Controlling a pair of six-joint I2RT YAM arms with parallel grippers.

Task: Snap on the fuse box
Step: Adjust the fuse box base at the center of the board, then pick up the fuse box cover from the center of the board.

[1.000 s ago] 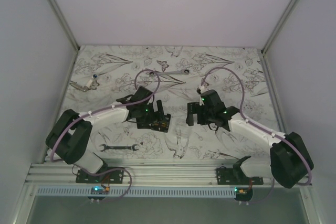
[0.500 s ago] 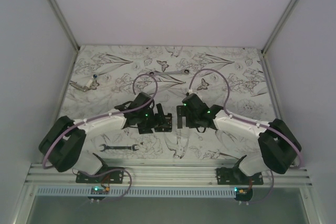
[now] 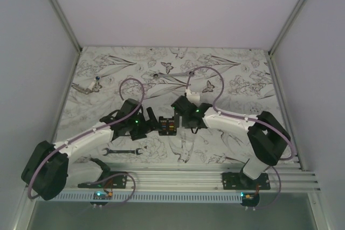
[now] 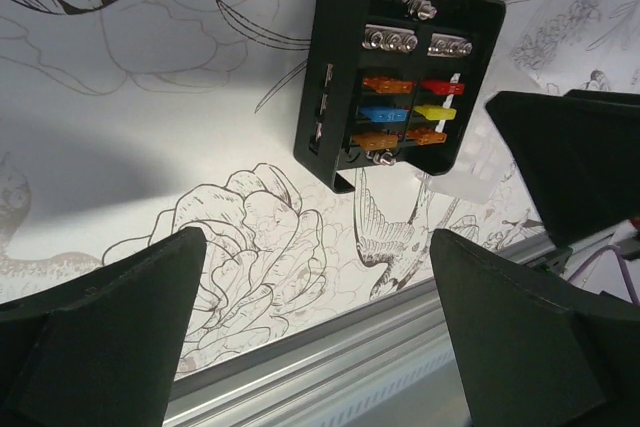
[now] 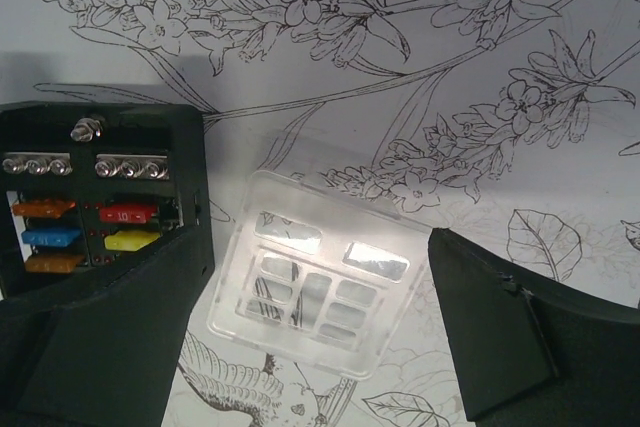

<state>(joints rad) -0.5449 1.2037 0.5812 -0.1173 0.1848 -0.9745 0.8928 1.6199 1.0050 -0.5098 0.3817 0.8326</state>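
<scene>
Black plastic, square and open on top, the fuse box (image 4: 400, 87) lies flat on the flower-printed tabletop (image 4: 150, 97) just ahead of the left hand (image 4: 318, 247), a little toward its right-side finger. Orange, blue, yellow and red fuses and a row of silver screw terminals show inside. The left hand is released, its two fingers spread wide with only tabletop between them. The right hand (image 5: 315, 247) is likewise spread and grasps nothing; a clear plastic cover (image 5: 315, 287) with moulded ribs lies between its fingers, flat and a bit askew (whether a finger brushes its edge I cannot tell). The fuse box sits just beside that cover, by the finger at the left of the right wrist view, which hides its near corner. From above, the two hands face one another across the box, and a black-and-silver wrench (image 3: 123, 151) lies just on the near side of the left hand.
</scene>
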